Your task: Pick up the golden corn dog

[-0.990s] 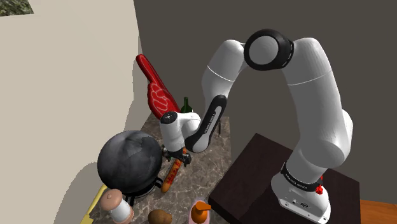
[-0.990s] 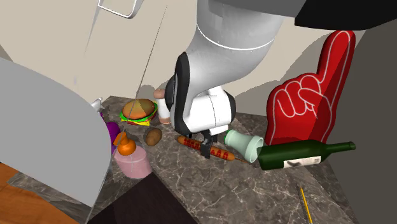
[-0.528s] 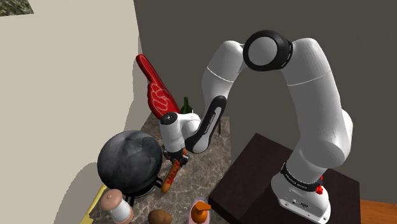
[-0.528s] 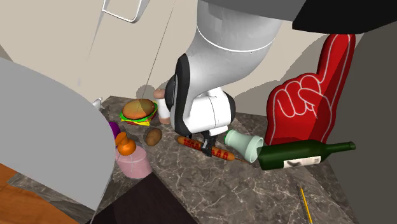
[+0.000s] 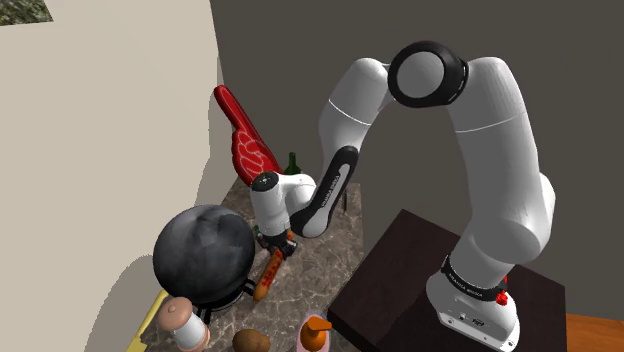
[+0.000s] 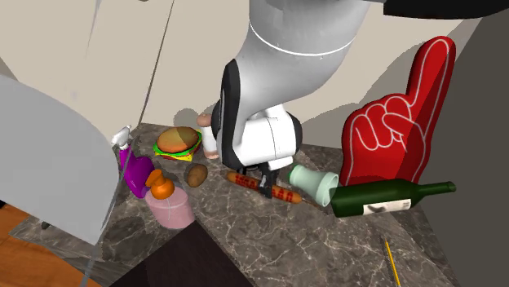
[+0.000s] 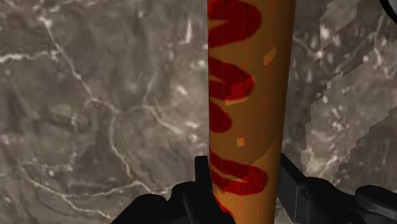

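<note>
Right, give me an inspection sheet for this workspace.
Surface: marbled stone counter, crowded.
Job's things: corn dog, orange-brown with red squiggles, stretched along the counter under the tool.
Clutter: burger, potato, pink bottle, purple spray bottle, pale green jar, green wine bottle, pencil, red foam hand, dark grey sphere.
Tool: at the corn dog, fingers clasping both sides.
Cables: nothing seen.
Surroundings: beige wall, dark grey wall, dark stand.

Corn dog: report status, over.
Gripper shut on corn dog, mid-length. Lift not evident; marble counter close below. Dark dome close beside gripper.
</note>
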You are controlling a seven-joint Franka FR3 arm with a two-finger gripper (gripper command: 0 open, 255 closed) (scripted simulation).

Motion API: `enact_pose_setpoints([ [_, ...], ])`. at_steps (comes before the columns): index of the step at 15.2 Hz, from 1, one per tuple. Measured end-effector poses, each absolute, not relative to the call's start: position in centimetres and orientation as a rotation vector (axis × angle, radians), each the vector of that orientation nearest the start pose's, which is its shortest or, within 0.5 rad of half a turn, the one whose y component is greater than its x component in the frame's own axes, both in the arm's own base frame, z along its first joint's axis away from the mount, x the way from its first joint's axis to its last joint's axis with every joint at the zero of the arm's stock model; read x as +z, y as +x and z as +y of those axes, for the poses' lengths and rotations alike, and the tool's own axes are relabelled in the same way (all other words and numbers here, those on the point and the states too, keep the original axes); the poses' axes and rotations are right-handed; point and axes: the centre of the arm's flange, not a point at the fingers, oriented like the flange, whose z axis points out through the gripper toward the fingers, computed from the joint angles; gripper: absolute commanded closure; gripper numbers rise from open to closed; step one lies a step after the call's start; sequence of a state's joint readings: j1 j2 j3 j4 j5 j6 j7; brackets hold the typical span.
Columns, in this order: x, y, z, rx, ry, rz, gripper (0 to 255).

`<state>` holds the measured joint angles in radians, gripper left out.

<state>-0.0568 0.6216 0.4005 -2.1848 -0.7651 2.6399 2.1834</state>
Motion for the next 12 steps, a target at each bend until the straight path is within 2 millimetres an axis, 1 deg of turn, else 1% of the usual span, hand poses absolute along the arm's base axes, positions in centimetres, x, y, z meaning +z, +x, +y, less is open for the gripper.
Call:
enact_pose_setpoints([
  [7, 15.0, 48.8, 20.8, -0.134, -2.643, 1.824, 255],
  [11, 17.4, 48.9, 21.0, -0.134, -2.643, 1.824, 255],
  [12, 17.6, 48.9, 21.0, -0.134, -2.643, 1.824, 255],
])
